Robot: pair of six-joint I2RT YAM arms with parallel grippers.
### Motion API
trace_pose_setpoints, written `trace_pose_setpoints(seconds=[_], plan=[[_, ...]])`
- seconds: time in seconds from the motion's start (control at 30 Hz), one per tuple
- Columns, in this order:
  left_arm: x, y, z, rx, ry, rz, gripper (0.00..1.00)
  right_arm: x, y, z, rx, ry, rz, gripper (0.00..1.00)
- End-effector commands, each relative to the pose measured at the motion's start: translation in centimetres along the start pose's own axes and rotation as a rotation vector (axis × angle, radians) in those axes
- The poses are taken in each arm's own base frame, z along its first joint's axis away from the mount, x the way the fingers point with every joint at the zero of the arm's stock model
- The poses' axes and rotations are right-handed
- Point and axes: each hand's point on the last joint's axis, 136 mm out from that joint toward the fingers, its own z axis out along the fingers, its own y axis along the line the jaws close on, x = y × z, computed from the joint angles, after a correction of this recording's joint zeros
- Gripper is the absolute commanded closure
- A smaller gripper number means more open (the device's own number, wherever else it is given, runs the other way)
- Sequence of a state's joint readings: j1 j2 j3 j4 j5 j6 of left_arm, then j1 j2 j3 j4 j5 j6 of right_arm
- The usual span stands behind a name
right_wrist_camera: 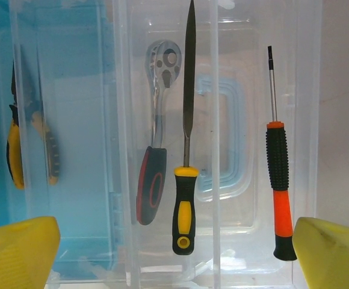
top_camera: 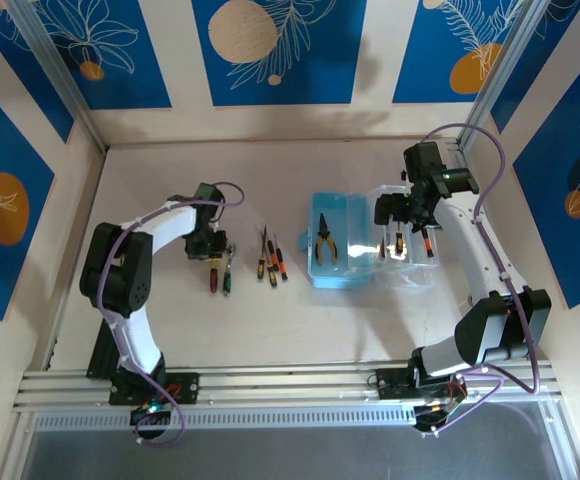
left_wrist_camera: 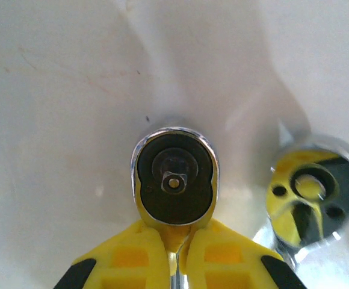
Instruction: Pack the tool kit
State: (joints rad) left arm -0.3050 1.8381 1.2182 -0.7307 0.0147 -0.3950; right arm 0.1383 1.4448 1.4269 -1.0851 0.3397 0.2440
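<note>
Left jaws: clamping the chrome neck of a ratchet wrench, yellow pads pressing in from both sides with only a slit between them.
Ratchet wrench head: sticking out just ahead of the left jaws' tips, its dark face and square drive facing the wrist camera.
Second ratchet head: lying on the counter just right of the left jaws, apart from the clamped wrench.
Loose screwdrivers: three lying side by side on the counter, right of the left jaws and left of the case, touching neither.
Case: light-blue base sitting open on the counter, left of the right jaws.
Pliers: lying inside the blue base, handles pointing toward the arm bases; from the right wrist they are showing blurred through the plastic, beyond the left pad.
Clear lid: lying flat, opened out to the right of the base, directly ahead of the right jaws.
Red-handled ratchet: resting on the lid, ahead of the gap between the right jaws, nearer the left pad.
File: yellow-black handle, lying just right of the red-handled ratchet, about midway across the gap.
Orange-black screwdriver: lying on the lid close to the right pad, apart from the file.
Right jaws: standing wide apart and gripping nothing, yellow fingertips showing at the two lower corners of the wrist view.
</note>
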Motion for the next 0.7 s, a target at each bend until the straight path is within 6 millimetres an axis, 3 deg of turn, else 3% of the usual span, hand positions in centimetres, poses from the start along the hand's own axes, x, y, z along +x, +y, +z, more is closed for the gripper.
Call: trace_pose_setpoints(seconds=[0.0, 0.33, 0.43, 0.5, 0.67], plan=[[-0.7, -2.2, -4.4, 0.128, -0.061, 0.047, 1.00, 0.4, 0.8, -0.8, -0.053, -0.013, -0.008, 0.01], [-1.9, -7.0, -11.5, 0.411, -0.179, 0.082, 1.00, 0.4, 2.8, -2.0, -0.157, -0.043, -0.020, 0.01], [-2.6, -9.9, -14.0, 0.592, -0.225, 0.087, 1.00, 0.0, 5.6, -3.2, -0.296, -0.081, -0.052, 0.01], [-3.3, -12.5, -15.6, 0.775, -0.252, 0.090, 1.00, -0.4, 8.6, -4.6, -0.463, -0.104, -0.067, 0.01], [-4.3, -16.5, -17.6, 0.991, -0.273, 0.094, 1.00, -0.8, 15.0, -6.7, -0.708, -0.133, -0.133, 0.01]])
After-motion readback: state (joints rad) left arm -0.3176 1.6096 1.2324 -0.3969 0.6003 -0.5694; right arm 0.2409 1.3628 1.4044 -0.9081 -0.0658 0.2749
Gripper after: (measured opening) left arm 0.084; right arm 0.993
